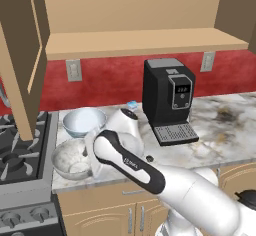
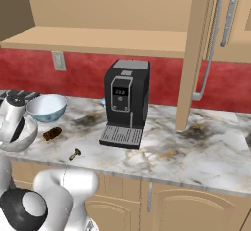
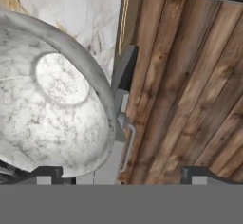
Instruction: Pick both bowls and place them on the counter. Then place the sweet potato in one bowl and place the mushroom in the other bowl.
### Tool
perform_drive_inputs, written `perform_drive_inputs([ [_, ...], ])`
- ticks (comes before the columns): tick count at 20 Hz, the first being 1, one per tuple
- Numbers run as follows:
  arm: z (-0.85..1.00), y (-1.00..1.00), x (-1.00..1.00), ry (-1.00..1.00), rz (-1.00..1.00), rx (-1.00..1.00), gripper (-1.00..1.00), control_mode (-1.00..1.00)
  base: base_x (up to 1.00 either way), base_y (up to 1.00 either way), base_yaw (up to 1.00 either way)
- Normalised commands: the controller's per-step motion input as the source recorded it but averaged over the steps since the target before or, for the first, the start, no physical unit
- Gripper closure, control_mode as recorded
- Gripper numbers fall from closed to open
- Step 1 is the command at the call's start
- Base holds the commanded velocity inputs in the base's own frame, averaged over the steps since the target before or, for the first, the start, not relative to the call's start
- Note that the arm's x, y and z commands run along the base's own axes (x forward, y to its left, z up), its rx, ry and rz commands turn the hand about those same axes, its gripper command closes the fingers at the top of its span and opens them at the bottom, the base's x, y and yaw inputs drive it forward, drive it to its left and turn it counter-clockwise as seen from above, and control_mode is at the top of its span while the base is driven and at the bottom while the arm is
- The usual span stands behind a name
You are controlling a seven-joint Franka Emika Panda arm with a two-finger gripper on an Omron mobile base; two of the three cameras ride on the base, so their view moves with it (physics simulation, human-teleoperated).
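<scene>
Two bowls are on the counter [image 2: 206, 151] already, but watch the near one: the grey stone bowl [image 1: 72, 159] sits right at the front edge by the stove [image 1: 15, 165], and in the hand view its rim overhangs past the marble w/ cabinet front and floor planks visible beyond it. The gripper [image 2: 13, 122] is down at that bowl's rim; the fingers are spread, not pinching the rim, since their tips show wide apart at the bottom of the hand view. If you pull back or lift w/ a finger caught on the rim, you could drag or tip the bowl off the edge. It looks mottled grey-white, smooth, w/ a flat round base inside, prob. slippery. Behind it, the blue-patterned bowl [image 2: 47, 107] sits safely further in, pale blue inside. The sweet potato [image 2: 52, 134] lies just beside the grey bowl, and the mushroom [image 2: 74, 153] is near the front edge; both small, could roll. The coffee machine [image 2: 125, 103] stands farther back.
</scene>
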Motion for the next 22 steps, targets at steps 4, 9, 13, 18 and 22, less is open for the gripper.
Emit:
perform_drive_inputs([
  [4, 0.29, -0.42, -0.30, -0.05, 0.00, 0.00, -1.00, -1.00, 0.00, 0.00, 0.00],
  [9, 0.34, -0.40, -0.23, -0.08, 0.01, 0.00, -1.00, -1.00, 0.00, 0.00, 0.00],
  [13, 0.34, -0.43, -0.13, -0.10, 0.05, 0.00, -1.00, -1.00, 0.00, 0.00, 0.00],
  [18, 0.32, -0.40, -0.06, -0.08, 0.09, 0.00, -1.00, -1.00, 0.00, 0.00, 0.00],
  [22, 0.29, -0.40, -0.02, -0.08, 0.10, 0.00, -1.00, -1.00, 0.00, 0.00, 0.00],
])
